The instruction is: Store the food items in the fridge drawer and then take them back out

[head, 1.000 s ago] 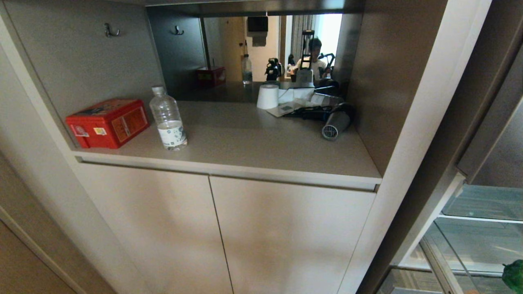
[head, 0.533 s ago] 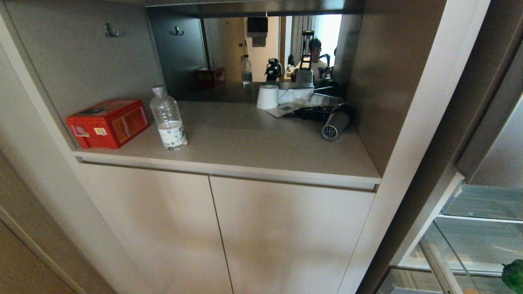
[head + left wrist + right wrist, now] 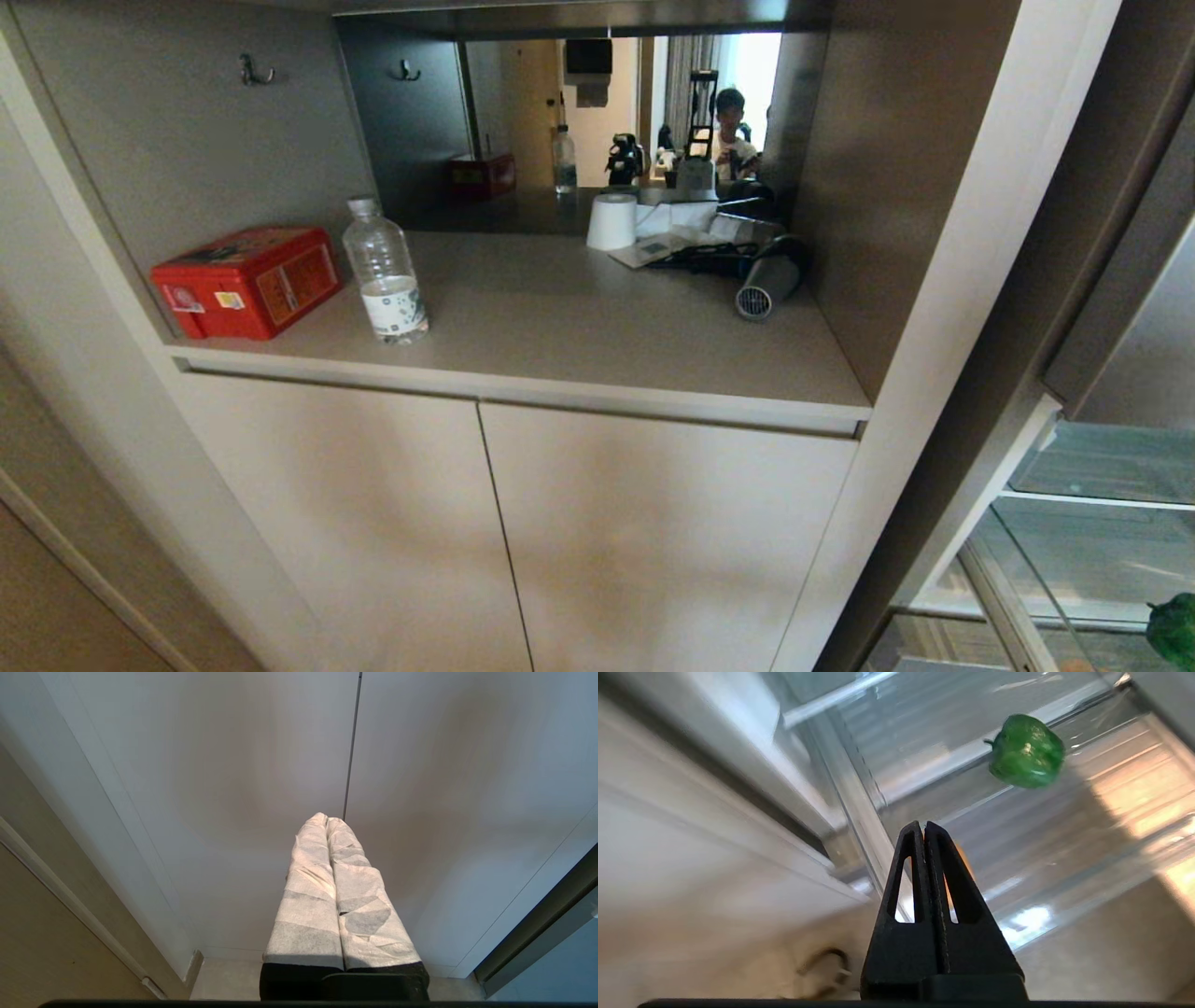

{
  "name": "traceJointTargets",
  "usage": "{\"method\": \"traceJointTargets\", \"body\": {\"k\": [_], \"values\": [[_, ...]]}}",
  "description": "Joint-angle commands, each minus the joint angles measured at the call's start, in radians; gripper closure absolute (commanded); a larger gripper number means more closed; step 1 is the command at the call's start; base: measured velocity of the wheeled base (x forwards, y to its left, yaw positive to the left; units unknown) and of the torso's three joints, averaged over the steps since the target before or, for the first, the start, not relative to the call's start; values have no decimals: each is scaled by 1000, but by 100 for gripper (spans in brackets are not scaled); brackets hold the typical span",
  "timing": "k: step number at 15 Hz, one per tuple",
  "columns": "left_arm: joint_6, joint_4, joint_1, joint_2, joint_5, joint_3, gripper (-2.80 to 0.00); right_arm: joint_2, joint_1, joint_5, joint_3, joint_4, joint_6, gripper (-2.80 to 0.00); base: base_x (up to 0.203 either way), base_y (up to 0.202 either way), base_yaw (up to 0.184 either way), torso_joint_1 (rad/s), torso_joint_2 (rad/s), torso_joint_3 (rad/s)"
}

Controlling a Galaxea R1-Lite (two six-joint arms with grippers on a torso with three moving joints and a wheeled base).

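Fridge drawer (image 3: 1017, 826) stood pulled open at the robot's lower right, clear glass panels showing; only its corner entered the head view (image 3: 1074, 560).

Cabinet surface (image 3: 579, 327) to the left carried a red tin (image 3: 245, 279), a water bottle (image 3: 384, 270), a white paper roll (image 3: 611, 220) and a grey hair dryer (image 3: 767, 280), the dryer's nozzle pointing toward the front edge.

Green bell pepper (image 3: 1026, 750) lay inside the drawer on the glass, tipped on its side, stem pointing toward the drawer's cabinet-side wall; long axis hard to judge, body nearly round. A sliver of orange-tan showed behind the right fingers; could not tell what it was.

Right end effector (image 3: 924, 828) hung above the drawer, fingers pressed together, empty, well apart from the pepper.

Left end effector (image 3: 327, 819), fingers wrapped in white, was together, parked facing the cabinet doors (image 3: 233, 788).
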Motion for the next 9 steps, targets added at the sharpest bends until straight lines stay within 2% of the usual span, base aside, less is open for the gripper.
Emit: {"method": "traceJointTargets", "body": {"k": [1,4,6,8,9], "values": [[0,1,0,1,0,0,0,142,-36,-1,-8,-50,34,0,0,0,0,0,0,0],[0,1,0,1,0,0,0,318,-216,20,-6,-215,63,0,0,0,0,0,0,0],[0,1,0,1,1,0,0,350,-339,58,-1,-290,67,0,0,0,0,0,0,0],[0,1,0,1,0,0,0,347,-475,118,-8,-306,63,0,0,0,0,0,0,0],[0,1,0,1,1,0,0,334,-558,175,-15,-311,52,0,0,0,0,0,0,0]]}}
